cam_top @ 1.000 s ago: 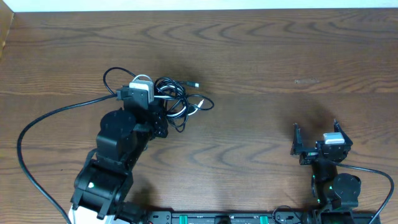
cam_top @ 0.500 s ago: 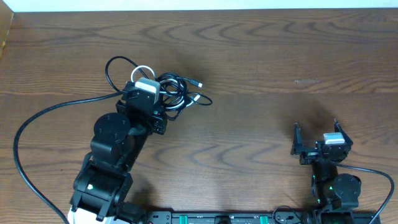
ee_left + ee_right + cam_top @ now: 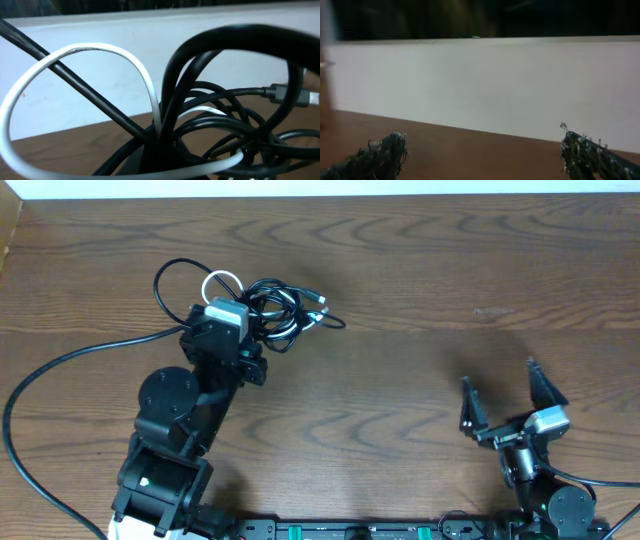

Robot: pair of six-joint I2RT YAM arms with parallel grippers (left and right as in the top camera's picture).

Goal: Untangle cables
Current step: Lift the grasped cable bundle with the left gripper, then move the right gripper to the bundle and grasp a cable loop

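— Checking the left side first: where are the cables (image 3: 285, 320)?
— Bunched above the table (image 3: 420, 270) toward its far left. They are mostly black, with 1 white loop (image 3: 75, 50) standing up, all knotted together.
— And the left gripper (image 3: 243, 320)?
— Closed, right at the bundle. The strands converge at its tip, so it looks pinched on them, though the tip itself is hidden.
— The right gripper (image 3: 498, 380)?
— Well apart, near the front right edge, its 2 fingers (image 3: 380, 155) spread wide, holding nothing.
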